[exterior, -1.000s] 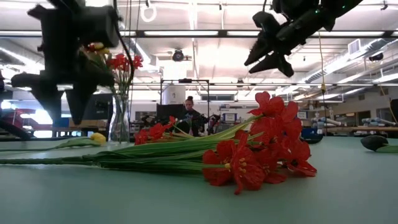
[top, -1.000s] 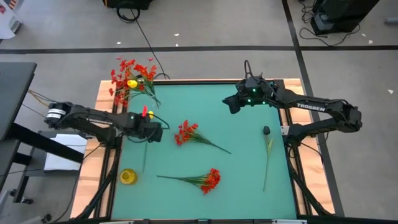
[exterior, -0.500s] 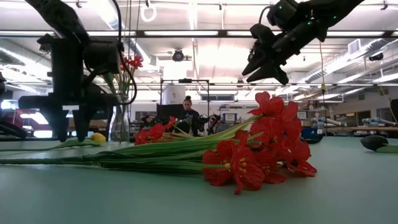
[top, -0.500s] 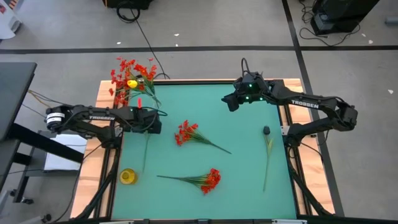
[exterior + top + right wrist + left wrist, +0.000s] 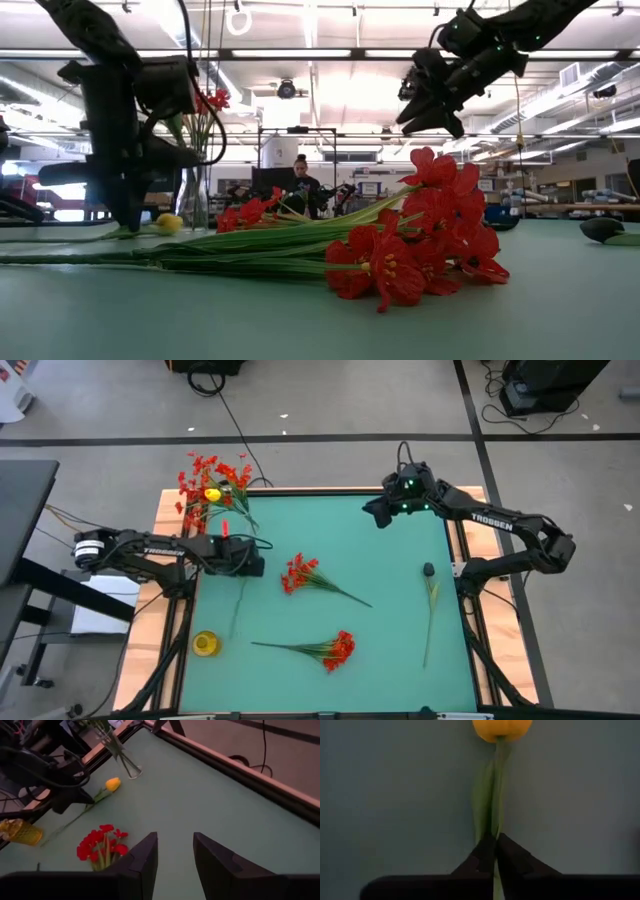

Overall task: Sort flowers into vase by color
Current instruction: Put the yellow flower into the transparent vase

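**Left gripper pinching the yellow tulip's stem**

I am seeing the left gripper (image 5: 494, 851) down at the green table (image 5: 380, 575), near its left edge, with its two fingers pressed together on the thin green stem of a yellow tulip (image 5: 501, 726) — the stem is running out between the fingertips and the bud is lying just ahead of them on the mat. In the low view that bud (image 5: 168, 223) is resting on the table surface beside the gripper.

The right gripper (image 5: 175, 851) is hanging high over the far right part of the table, its fingers standing apart and holding nothing.

Behind the left arm, at the far left corner, a clear glass vase (image 5: 232, 503) is carrying red blossoms and one yellow bud. A small yellow vase (image 5: 205, 644) is standing near the front left edge. Two red flower sprays are lying flat — one (image 5: 300, 573) near the middle, one (image 5: 338, 649) toward the front. A dark-headed tulip (image 5: 429, 572) is lying along the right side, well apart from both grippers.
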`<state>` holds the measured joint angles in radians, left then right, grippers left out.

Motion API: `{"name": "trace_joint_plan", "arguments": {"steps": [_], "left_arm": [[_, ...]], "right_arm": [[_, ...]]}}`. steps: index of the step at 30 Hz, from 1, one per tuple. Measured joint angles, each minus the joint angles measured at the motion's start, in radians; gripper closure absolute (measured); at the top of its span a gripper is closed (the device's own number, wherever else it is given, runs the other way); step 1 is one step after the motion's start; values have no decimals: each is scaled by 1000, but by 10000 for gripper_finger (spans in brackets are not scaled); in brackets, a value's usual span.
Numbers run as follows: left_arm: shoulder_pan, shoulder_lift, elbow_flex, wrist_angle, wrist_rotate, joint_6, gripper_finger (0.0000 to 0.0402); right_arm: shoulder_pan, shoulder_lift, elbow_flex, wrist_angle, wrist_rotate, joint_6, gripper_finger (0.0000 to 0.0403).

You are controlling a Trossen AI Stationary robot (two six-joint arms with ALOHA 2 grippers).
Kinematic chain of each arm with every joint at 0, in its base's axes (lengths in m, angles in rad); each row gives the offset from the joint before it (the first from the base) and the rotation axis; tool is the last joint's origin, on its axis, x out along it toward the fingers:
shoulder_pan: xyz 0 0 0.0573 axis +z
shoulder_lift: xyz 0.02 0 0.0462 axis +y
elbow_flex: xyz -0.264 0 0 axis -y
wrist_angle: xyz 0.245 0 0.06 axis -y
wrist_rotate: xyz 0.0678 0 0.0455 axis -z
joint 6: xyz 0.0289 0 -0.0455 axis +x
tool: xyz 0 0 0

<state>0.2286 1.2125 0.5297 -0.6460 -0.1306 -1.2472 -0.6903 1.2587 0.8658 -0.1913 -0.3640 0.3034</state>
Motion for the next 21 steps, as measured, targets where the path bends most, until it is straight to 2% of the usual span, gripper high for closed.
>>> {"name": "trace_joint_plan", "arguments": {"steps": [4,9,16,21], "left_arm": [[-30,-4,6,48,53,-14,393],[-95,-11,110,63,68,39,393],[-101,-11,268,242,-3,261,394],[-40,-11,390,339,-100,538,394]], "right_arm": [[-30,0,0,-3,-19,-21,269],[-41,0,0,-5,-34,-12,269],[-37,0,0,-28,-33,25,269],[-32,0,0,-35,-11,58,269]]}}
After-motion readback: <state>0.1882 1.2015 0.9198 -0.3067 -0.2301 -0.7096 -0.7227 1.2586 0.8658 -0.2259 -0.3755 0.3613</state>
